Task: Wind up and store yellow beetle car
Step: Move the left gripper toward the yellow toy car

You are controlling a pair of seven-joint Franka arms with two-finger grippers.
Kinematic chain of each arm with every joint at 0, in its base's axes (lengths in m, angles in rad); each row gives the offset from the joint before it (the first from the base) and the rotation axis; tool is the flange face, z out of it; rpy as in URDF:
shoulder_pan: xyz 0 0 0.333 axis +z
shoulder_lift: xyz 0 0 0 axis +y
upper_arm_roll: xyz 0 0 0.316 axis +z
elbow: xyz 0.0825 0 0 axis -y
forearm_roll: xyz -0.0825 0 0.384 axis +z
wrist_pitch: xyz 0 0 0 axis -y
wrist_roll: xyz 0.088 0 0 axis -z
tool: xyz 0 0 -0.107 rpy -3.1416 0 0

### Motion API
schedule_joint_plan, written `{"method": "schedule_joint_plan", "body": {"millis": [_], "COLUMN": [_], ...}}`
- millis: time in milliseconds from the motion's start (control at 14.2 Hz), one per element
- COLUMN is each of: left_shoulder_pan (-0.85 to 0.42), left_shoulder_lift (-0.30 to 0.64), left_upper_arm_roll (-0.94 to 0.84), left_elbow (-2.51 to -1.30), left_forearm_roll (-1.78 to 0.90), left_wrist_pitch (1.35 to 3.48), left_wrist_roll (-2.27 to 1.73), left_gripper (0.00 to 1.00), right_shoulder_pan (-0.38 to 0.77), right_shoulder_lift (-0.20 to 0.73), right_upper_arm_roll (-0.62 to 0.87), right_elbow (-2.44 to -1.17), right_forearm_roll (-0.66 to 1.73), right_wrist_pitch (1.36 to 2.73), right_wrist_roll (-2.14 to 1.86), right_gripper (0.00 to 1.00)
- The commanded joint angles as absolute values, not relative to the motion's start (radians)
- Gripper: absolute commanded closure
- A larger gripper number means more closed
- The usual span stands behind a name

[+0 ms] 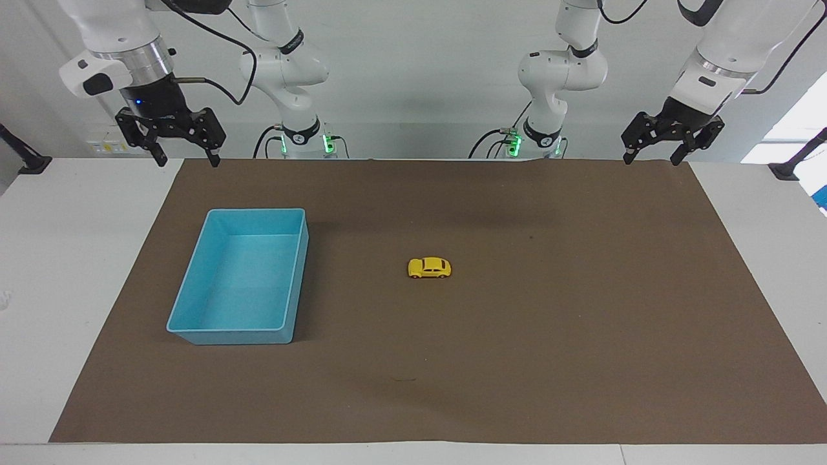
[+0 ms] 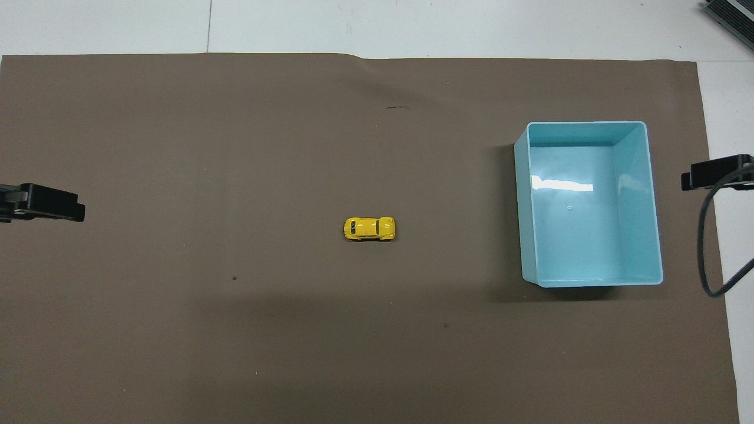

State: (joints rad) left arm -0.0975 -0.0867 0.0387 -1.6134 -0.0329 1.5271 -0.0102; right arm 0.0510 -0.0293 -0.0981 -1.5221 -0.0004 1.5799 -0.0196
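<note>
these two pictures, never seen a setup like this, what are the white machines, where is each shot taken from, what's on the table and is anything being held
The white machines are two robot arms standing at one end of a table. Each ends in a black two-fingered claw, its end effector. One picture looks at the robots from across the table. The other looks steeply down from above the robots' own end, so the two are turned half a circle from each other.

A brown mat covers the table. On its middle sits a yellow beetle car, a tiny toy. Beside it, toward the right arm's end of the table, stands an empty blue tray.

Nothing is held. The left end effector and the right end effector both hang open in the air over the mat's left and right sides, clear of the car.
</note>
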Motion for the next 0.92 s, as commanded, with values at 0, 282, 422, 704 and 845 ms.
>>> {"method": "schedule_joint_plan", "body": {"millis": [0, 282, 422, 704, 845], "left_shoulder_pan": [-0.13, -0.187, -0.19, -0.219, -0.235], "left_shoulder_lift": [-0.081, -0.029, -0.003, 0.015, 0.017], "left_upper_arm_roll": [0.041, 0.041, 0.04, 0.04, 0.041], "left_elbow": [-1.621, -1.634, -1.634, -1.66, -1.681], "left_forearm_roll": [-0.048, -0.049, -0.054, -0.107, -0.141], "left_wrist_pitch": [1.537, 1.624, 1.655, 1.709, 1.735], "left_wrist_roll": [-0.064, -0.204, -0.282, -0.617, -0.772], "left_gripper": [0.0, 0.0, 0.0, 0.0, 0.0], "right_shoulder_pan": [0.006, 0.009, 0.012, 0.014, 0.014], "right_shoulder_lift": [-0.043, -0.044, -0.044, -0.044, -0.044], "right_upper_arm_roll": [-0.058, -0.058, -0.058, -0.06, -0.06], "right_elbow": [-1.529, -1.528, -1.528, -1.528, -1.528], "right_forearm_roll": [0.015, 0.014, 0.014, 0.014, 0.014], "right_wrist_pitch": [1.565, 1.566, 1.566, 1.566, 1.568], "right_wrist_roll": [-0.021, -0.02, -0.021, -0.02, -0.02], "right_gripper": [0.0, 0.0, 0.0, 0.0, 0.0]}}
